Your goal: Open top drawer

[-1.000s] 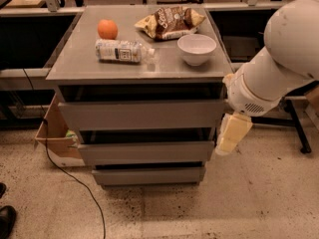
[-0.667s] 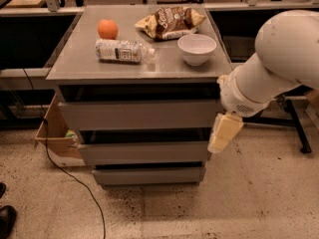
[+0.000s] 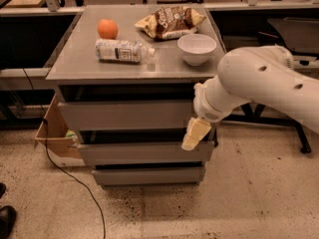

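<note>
Grey and handle-less, the top drawer (image 3: pixel 124 114) is sitting pushed in just beneath the cabinet top (image 3: pixel 75 66), above the middle drawer (image 3: pixel 144 152) and the bottom drawer (image 3: pixel 149 175). The robot's white arm (image 3: pixel 259 83) is reaching in from the right, and its cream-coloured gripper (image 3: pixel 193 137) is hanging at the right end of the top drawer's front, pointing down over the gap above the middle drawer. Whether the gripper is released or clenched cannot be told. On the cabinet top, an orange (image 3: pixel 107 28), a plastic bottle (image 3: pixel 122 50) on its side, a chip bag (image 3: pixel 169 21) and a white bowl (image 3: pixel 197 48) are resting. A cardboard box (image 3: pixel 52 136) is standing on the floor at the cabinet's left.
</note>
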